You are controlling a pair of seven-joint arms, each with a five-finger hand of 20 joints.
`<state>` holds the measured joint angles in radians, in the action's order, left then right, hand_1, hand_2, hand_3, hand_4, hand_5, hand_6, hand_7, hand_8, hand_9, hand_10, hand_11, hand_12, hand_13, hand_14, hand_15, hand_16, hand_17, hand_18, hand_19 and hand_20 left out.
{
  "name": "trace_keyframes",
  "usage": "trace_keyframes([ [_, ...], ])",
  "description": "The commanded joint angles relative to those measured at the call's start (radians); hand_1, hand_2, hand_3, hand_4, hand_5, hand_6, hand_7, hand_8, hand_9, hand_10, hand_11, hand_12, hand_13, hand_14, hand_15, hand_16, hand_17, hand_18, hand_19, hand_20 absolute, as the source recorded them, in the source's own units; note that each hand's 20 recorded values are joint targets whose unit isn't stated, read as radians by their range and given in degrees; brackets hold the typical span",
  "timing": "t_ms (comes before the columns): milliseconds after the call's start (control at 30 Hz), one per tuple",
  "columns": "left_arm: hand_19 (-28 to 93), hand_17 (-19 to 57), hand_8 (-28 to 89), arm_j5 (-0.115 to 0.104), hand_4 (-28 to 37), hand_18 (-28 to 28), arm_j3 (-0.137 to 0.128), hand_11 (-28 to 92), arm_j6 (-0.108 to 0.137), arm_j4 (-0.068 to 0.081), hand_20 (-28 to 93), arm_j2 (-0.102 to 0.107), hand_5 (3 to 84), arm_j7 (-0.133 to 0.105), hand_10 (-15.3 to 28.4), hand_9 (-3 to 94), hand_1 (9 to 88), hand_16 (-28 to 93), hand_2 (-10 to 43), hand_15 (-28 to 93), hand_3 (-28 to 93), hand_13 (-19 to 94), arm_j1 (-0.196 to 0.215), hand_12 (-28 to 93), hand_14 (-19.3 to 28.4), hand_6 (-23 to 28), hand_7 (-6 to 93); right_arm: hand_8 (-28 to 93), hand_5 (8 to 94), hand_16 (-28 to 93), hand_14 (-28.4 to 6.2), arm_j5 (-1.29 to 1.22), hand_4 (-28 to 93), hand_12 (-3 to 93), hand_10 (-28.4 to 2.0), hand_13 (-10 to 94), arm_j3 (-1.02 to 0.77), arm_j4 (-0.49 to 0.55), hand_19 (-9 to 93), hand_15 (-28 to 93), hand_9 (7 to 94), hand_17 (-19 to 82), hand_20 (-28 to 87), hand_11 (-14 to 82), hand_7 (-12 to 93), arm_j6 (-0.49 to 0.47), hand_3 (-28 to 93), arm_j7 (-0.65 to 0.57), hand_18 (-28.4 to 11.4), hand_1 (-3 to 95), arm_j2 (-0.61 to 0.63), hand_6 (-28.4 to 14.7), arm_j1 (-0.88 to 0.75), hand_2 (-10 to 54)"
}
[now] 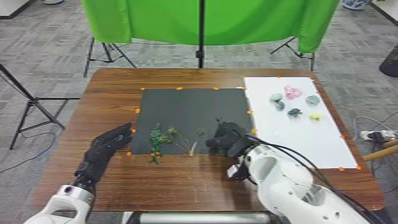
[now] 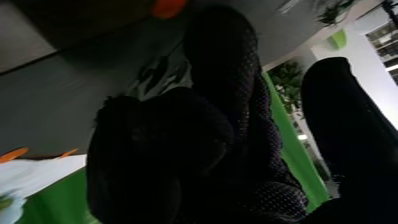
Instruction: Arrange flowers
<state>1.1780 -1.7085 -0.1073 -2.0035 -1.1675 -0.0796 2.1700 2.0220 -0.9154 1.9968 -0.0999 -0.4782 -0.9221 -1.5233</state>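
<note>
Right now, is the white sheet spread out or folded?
Spread out: the white sheet lies flat, orange tape along its edges, with the pink flower on it.

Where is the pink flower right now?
In the head view, the pink flower lies on the white sheet at the right, between two pale green pieces, toward the far end.
</note>
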Motion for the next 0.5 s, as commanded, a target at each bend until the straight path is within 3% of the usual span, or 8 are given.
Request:
trace_keyframes([
  [33,1,1.9,-5,0.008,-20.0,12.9,0.004,9,-0.027,0.013,18,-0.011,39.5,0.021,11.4,36.6,28.8,4,-3.7,12,62,28,0.031,13,16.0,4.2,5.1,-8,77.0,31,-4.5,-0.014,-6,25.5,-12.4,94,-0.037,0.030,93,58,91.8,68,56,39.7,15,-0.018,69,-0.015,-12.8,24.5,0.045,-1.9,-0.036,4.2],
  [200,1,1.8,-5,0.008,-19.9,12.9,0.004,9,-0.027,0.011,18,-0.012,39.4,0.024,11.4,36.6,28.6,4,-3.6,12,62,28,0.031,13,16.0,4.1,5.0,-7,77.1,31,-4.6,-0.107,-6,25.5,-12.4,94,-0.072,0.068,93,58,91.7,68,56,39.4,15,0.004,69,0.024,-12.8,23.9,0.062,-1.9,-0.051,3.8],
  [333,1,1.8,-5,0.009,-19.9,12.9,0.007,9,-0.035,0.013,18,-0.012,39.4,0.032,11.4,36.5,28.8,5,-3.6,12,62,28,0.022,13,16.0,4.1,4.9,-7,76.4,32,-4.3,-0.259,-6,25.6,-12.1,94,-0.142,0.116,93,57,90.4,67,56,39.0,15,0.109,68,0.064,-12.6,24.1,0.072,-1.5,-0.052,2.5],
  [433,1,1.8,-5,0.008,-19.9,12.9,0.008,9,-0.034,0.015,18,-0.008,39.4,0.039,11.4,36.6,28.7,5,-3.6,12,62,28,0.017,13,16.0,4.1,4.9,-7,75.3,33,-4.9,-0.071,-7,25.8,-13.1,92,-0.151,0.101,93,56,87.6,65,56,36.2,16,0.217,67,0.014,-13.1,25.4,0.090,-1.6,0.001,0.4],
  [500,2,1.8,-5,0.006,-19.9,13.0,0.008,9,-0.034,0.015,18,-0.006,39.4,0.044,11.4,36.5,28.7,5,-3.6,12,62,28,0.016,13,16.0,4.1,4.9,-7,73.0,33,-5.8,0.037,-7,26.2,-14.0,89,-0.182,0.094,93,56,83.6,62,55,31.8,16,0.133,67,-0.087,-13.7,27.4,0.099,-1.6,0.042,-1.8],
])
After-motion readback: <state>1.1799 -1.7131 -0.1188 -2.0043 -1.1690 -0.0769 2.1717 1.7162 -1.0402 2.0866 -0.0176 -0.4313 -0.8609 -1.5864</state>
